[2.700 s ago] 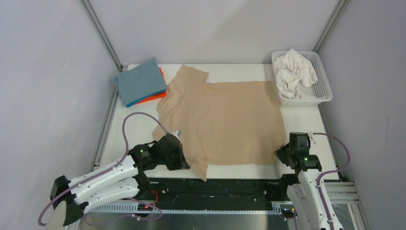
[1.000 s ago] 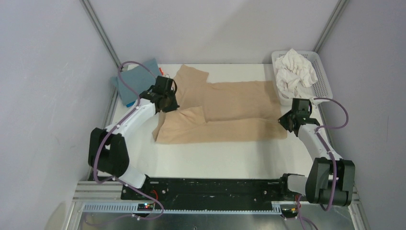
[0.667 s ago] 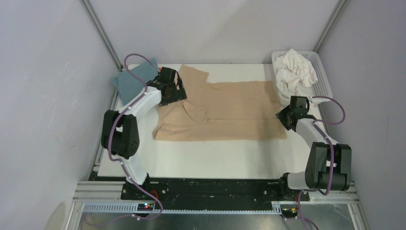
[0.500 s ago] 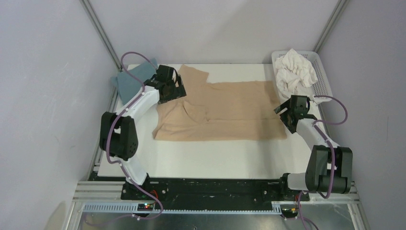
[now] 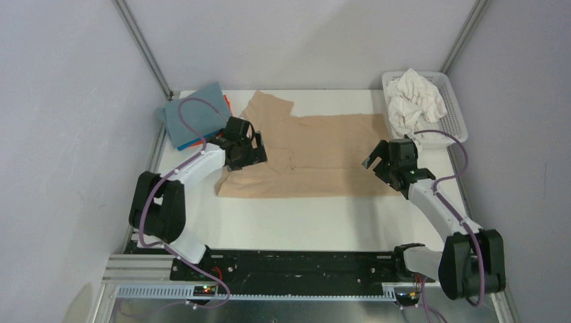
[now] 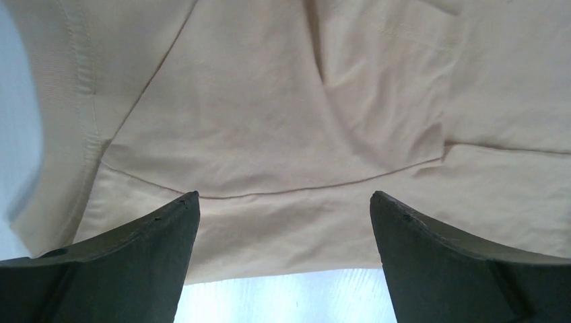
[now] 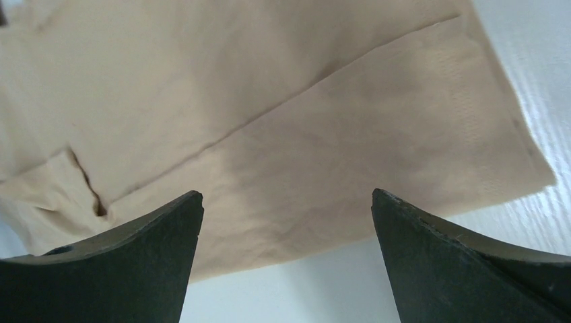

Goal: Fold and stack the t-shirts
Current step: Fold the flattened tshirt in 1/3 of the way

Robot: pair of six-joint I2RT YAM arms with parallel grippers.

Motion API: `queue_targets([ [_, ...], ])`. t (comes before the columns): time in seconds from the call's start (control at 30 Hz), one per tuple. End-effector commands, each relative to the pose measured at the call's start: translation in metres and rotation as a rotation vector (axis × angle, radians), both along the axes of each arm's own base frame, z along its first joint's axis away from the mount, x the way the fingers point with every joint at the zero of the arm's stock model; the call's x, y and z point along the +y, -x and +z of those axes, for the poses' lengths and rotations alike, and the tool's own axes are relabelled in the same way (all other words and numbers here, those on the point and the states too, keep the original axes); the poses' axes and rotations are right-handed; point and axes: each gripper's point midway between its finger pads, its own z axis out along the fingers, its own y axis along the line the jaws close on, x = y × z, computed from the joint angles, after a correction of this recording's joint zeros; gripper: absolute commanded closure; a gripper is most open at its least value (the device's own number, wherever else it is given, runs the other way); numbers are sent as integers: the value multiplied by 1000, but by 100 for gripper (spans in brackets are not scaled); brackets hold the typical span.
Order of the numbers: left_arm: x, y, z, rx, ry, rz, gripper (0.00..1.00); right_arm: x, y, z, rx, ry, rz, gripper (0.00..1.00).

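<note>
Table (image 5: 303, 222), one tan t-shirt (image 5: 323, 156)

White-shelled left arm (image 5: 198, 165) and right arm (image 5: 431, 202), black at every joint, each carry a looping mauve cable (image 5: 464, 160). Wrist cameras show dark, wedge-shaped fingers (image 6: 114, 269) at five and seven o'clock of each frame.
</note>
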Motion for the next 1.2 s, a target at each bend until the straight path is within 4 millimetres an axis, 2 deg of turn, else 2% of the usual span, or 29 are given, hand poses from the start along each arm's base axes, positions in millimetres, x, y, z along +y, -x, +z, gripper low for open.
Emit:
queue_targets([
  [0.0, -9, -15, -12, -8, 31, 2, 0, 17, -17, -19, 15, -34, 110, 0],
  [0.1, -10, -10, -28, 39, 30, 3, 0, 20, -24, -32, 42, -37, 115, 1],
  [0.17, -7, -1, -38, 68, 25, 13, 0, 19, -21, -44, 83, -35, 110, 1],
  [0.23, 3, 8, -45, 78, -7, 40, 0, 15, -9, -57, 151, -12, 99, 1],
  [0.27, 5, 10, -43, 73, -8, 52, 0, 11, -5, -62, 174, 9, 89, 1],
  [0.37, 18, 32, -53, 98, -37, 80, 0, 3, 17, -73, 253, 55, 69, 1],
  [0.47, 26, 52, -54, 101, -39, 106, 0, -1, 43, -75, 283, 71, 56, 1],
  [0.5, 28, 65, -57, 109, -39, 112, 0, -3, 50, -69, 280, 70, 46, 1],
  [0.53, 29, 71, -58, 110, -41, 114, 0, -5, 63, -74, 303, 72, 42, 1],
  [0.63, 30, 107, -64, 116, -35, 112, 0, -8, 92, -69, 313, 62, 23, 0],
  [0.67, 31, 124, -74, 141, -45, 100, 0, -7, 104, -75, 336, 59, 14, 0],
  [0.7, 28, 128, -69, 122, -16, 108, 0, -5, 120, -76, 357, 61, 26, 1],
  [0.73, 29, 143, -77, 146, -15, 97, 0, -3, 132, -78, 386, 50, 13, 1],
  [0.77, 26, 146, -72, 125, 12, 108, 0, 1, 141, -77, 377, 46, 30, 1],
  [0.8, 26, 159, -78, 138, 13, 96, 0, 3, 151, -79, 400, 37, 13, 0],
  [0.83, 24, 161, -74, 119, 37, 102, 0, 7, 158, -78, 383, 30, 33, 1],
  [1.0, 25, 181, -78, 98, 67, 92, 0, 17, 184, -66, 352, -8, 6, 1],
  [1.1, 35, 188, -81, 99, 42, 108, 0, 17, 209, -74, 418, -10, -15, 0],
  [1.17, 39, 191, -80, 101, 31, 119, 0, 20, 215, -73, 406, -17, -10, 1],
])
